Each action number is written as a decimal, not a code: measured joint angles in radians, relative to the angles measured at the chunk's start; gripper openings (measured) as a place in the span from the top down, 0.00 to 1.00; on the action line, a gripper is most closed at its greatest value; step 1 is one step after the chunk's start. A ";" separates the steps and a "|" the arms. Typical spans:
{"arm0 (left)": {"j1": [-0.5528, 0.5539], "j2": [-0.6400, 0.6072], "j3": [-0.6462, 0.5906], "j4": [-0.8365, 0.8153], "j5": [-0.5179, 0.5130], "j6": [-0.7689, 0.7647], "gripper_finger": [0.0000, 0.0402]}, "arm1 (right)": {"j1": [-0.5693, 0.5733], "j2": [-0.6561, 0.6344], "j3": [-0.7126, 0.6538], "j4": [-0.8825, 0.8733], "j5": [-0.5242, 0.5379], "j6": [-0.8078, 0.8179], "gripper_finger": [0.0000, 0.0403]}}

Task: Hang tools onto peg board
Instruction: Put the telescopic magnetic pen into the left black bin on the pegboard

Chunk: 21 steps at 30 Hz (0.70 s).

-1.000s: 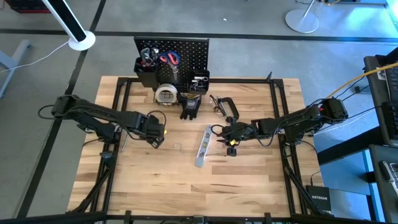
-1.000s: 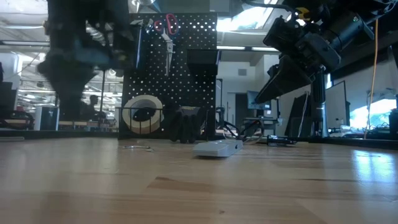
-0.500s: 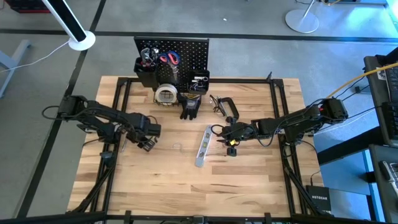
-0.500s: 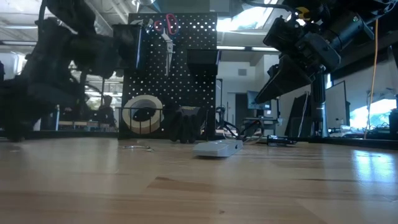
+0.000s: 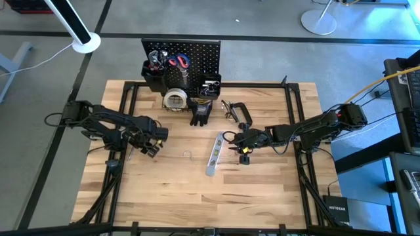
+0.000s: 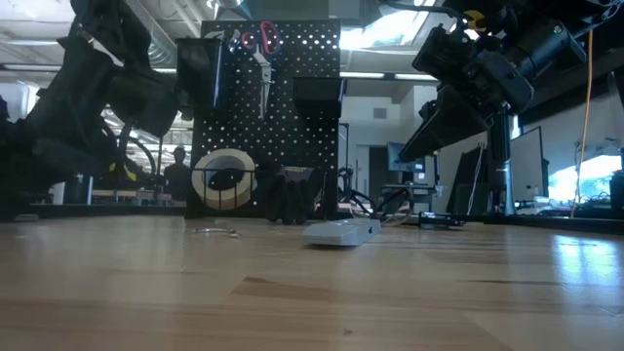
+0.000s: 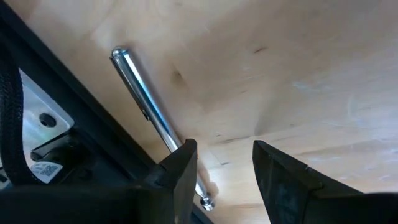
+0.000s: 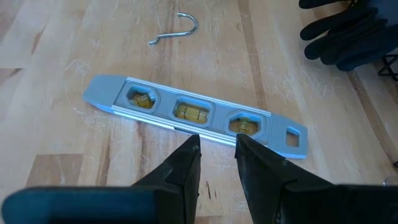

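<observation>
Tools are split between hung and loose. Scissors (image 5: 178, 62) already sit up on the peg board (image 5: 197, 56), which stands at the table's (image 5: 262, 190) far edge. The tape roll (image 5: 174, 99) and black gloves (image 5: 201, 111) lie at the board's foot, the C-clamp (image 5: 241, 113) just right of the gloves, and the level (image 5: 214, 154) lies flat mid-table.

Your right gripper (image 5: 240, 141) hovers just beside the level's right side. In its wrist view the fingers (image 8: 180, 168) are parted narrowly with nothing between them, pointing at the level's middle. A loose metal hook (image 8: 177, 30) lies beyond the level on the wood.

Your left gripper (image 5: 149, 145) is low at the table's left side, fingers (image 7: 180, 165) moderately apart and empty. A shiny metal rod (image 7: 146, 102) lies on the wood by the frame rail, running toward the gap between those fingers; whether it touches them you cannot tell.

Step in hand, as a judgement: approach before a pick, nothing grasped on either side. The right arm looks lined up for the level.

Next move likely calls for you to keep the right arm still, settle the left fingers over the metal rod and close. It lies flat, so expect a shallow bite; it could slide or tip out. The hook probably has to go into the board first.
</observation>
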 joint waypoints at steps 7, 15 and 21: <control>0.036 0.055 0.000 -0.014 0.026 0.073 0.64 | 0.000 0.000 0.000 0.000 0.000 0.000 0.74; 0.105 0.073 0.007 -0.042 0.033 0.156 0.64 | 0.000 0.000 0.000 0.009 0.000 0.000 0.74; 0.177 0.073 0.007 -0.037 -0.022 0.268 0.64 | 0.000 0.000 0.000 0.013 -0.001 0.000 0.74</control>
